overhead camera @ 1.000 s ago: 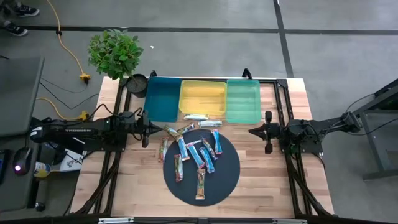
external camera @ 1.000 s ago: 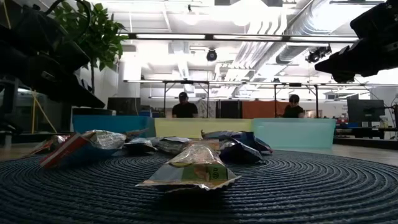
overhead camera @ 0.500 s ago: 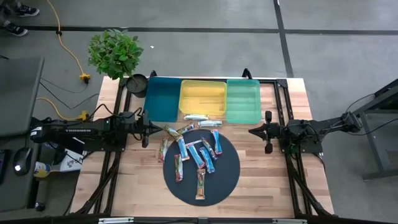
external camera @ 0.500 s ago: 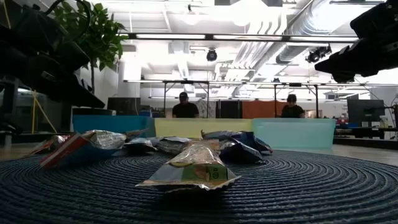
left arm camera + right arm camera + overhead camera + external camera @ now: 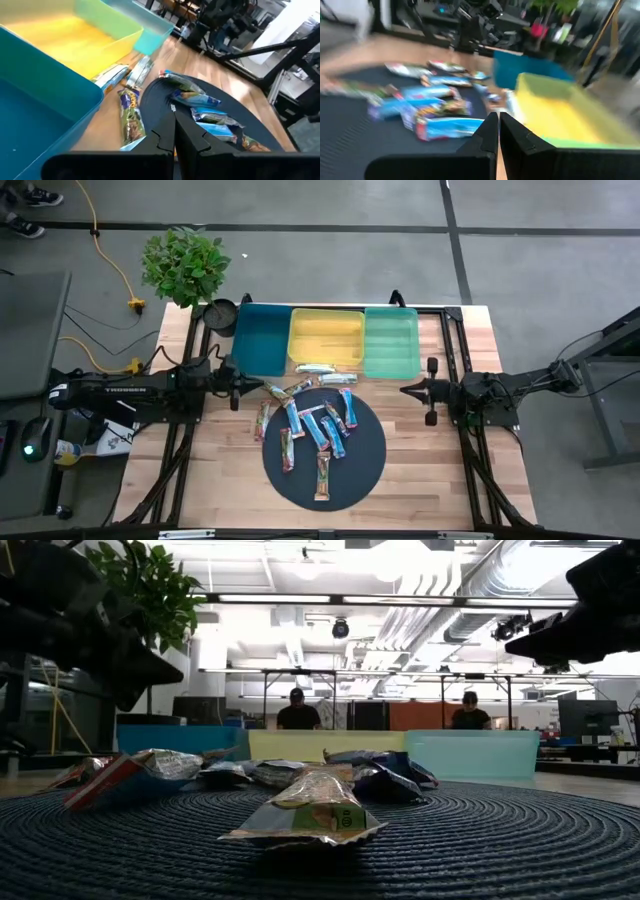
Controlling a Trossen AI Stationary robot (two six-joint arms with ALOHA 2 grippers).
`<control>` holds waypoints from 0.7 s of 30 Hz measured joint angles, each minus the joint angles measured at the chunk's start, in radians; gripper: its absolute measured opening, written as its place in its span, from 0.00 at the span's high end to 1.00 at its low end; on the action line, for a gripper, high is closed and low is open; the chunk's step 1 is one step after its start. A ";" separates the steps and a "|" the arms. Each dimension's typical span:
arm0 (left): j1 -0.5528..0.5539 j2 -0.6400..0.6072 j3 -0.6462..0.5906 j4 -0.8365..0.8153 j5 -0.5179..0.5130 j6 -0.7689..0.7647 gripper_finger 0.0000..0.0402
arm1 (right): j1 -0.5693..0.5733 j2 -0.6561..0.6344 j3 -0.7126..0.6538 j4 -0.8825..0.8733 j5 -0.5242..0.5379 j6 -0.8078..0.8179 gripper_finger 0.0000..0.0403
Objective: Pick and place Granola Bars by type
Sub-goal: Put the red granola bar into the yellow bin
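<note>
Granola bars (image 5: 316, 424) lie scattered across the far half of a round dark mat (image 5: 365, 465) on the wooden desk (image 5: 420, 470), with one bar (image 5: 323, 475) lying apart near the mat's front edge. A few more bars rest off the mat on the bare wood: one (image 5: 262, 420) just beside the mat's left rim, and two pale ones (image 5: 314, 368) in front of the trays. Three trays stand side by side along the far edge of the desk: a blue tray (image 5: 262, 338), a yellow tray (image 5: 326, 336) and a green tray (image 5: 391, 340). None of them shows a bar inside.

The left gripper (image 5: 236, 383) hangs over the desk to the left of the mat, near the front of the blue tray, its fingers pressed together on nothing. The right gripper (image 5: 430, 391) hovers to the right of the mat, well apart from the bars, also clenched and empty.

A potted plant (image 5: 185, 268) stands on the far left corner of the desk. Two people (image 5: 297, 712) show in the room behind.
</note>
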 joint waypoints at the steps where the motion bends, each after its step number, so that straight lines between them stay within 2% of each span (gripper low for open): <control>1: 0.000 0.000 0.000 0.006 0.002 -0.001 1.00 | 0.000 0.000 0.000 0.002 0.015 -0.063 1.00; 5: 0.000 0.000 0.000 0.048 0.010 -0.026 1.00 | 0.000 0.000 -0.001 0.020 0.057 -0.176 1.00; 9: 0.000 0.000 0.000 0.091 0.027 -0.077 1.00 | 0.000 0.000 -0.002 0.036 0.064 -0.165 1.00; 15: 0.000 -0.002 0.000 0.203 0.126 -0.117 1.00 | 0.000 0.000 -0.002 0.047 0.052 -0.135 1.00; 21: 0.000 -0.003 0.018 0.431 0.044 -0.138 1.00 | 0.000 0.000 -0.002 0.063 -0.029 -0.046 1.00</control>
